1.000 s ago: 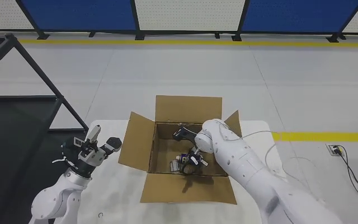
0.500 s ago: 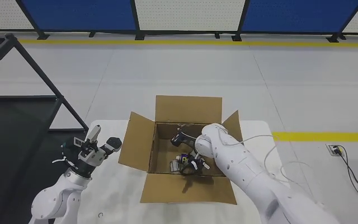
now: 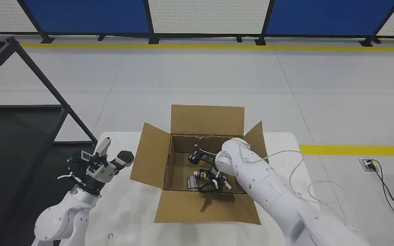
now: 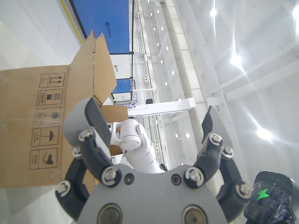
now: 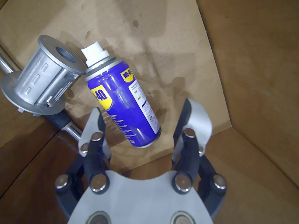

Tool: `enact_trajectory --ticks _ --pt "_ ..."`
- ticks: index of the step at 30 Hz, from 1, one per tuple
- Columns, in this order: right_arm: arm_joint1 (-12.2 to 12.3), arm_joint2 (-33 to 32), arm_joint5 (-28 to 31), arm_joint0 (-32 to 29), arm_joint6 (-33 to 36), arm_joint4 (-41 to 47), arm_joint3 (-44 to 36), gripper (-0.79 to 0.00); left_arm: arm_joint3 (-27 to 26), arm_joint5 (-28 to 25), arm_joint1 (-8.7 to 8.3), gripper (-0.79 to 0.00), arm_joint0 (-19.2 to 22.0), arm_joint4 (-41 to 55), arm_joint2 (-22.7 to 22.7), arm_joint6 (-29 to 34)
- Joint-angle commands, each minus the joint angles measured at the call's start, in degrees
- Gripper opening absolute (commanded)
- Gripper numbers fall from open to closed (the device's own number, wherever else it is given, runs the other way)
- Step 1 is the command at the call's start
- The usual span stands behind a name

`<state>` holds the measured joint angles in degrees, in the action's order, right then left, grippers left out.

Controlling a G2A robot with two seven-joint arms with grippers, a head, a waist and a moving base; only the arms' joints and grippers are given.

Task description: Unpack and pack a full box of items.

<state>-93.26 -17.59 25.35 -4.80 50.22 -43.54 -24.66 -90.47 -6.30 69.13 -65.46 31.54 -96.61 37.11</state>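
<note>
**Progress.** Box [image 3: 152, 154] stands on table [image 3: 129, 203], all flaps open. Inside, on box floor: spray can [image 5: 123, 99], metal part [image 5: 44, 78] w/ flange, and a rod [image 5: 67, 127] running under the part. Rest of floor in the right wrist view is bare, stained cardboard. Judgement: items remain in box, so unpack is not finished, if this is the unpack stage. Cannot tell from these views whether it is unpack or re-pack. Nothing is in either gripper, so current transfer is not yet made.

**R gripper** [image 5: 142, 107]: down inside box, jaws spread wide, holding nothing.

**Can vs. R gripper.** Can lies on its side, nozzle end pointing away from gripper, top touching or just beside the metal part's rim. Base end sits between the two fingers, nearer one finger than the other, and skewed to the jaw line. No pad contact seen. Whether gripper is low enough to close on can: cannot tell.

**L gripper** [image 4: 150, 110]: beside box, apart from it, over table's edge area. Jaws wide apart, empty, pointing upward.
</note>
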Motion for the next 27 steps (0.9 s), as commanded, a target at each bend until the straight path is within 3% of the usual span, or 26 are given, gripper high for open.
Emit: enact_trajectory --ticks 1,12,14,16,17,27 --pt "-0.1 -0.1 0.1 0.0 0.0 -0.2 0.3 -0.419 0.0 0.0 0.0 0.0 0.0 0.0 0.0 0.0" --pt "-1.3 -0.6 1.5 -0.2 0.3 -2.0 1.6 -0.434 0.0 0.0 0.0 0.0 0.0 0.0 0.0 0.0" --pt "-1.6 -0.7 1.5 -0.2 0.4 -2.3 2.0 -0.542 0.0 0.0 0.0 0.0 0.0 0.0 0.0 0.0" --pt "-1.8 -0.9 1.7 -0.1 0.3 -2.3 2.4 -0.751 0.0 0.0 0.0 0.0 0.0 0.0 0.0 0.0" --pt "-1.9 -1.0 1.8 -0.1 0.3 -2.3 2.6 -0.785 0.0 0.0 0.0 0.0 0.0 0.0 0.0 0.0" --pt "-1.4 -2.8 5.1 1.0 -3.7 -2.8 5.0 -0.785 0.0 0.0 0.0 0.0 0.0 0.0 0.0 0.0"
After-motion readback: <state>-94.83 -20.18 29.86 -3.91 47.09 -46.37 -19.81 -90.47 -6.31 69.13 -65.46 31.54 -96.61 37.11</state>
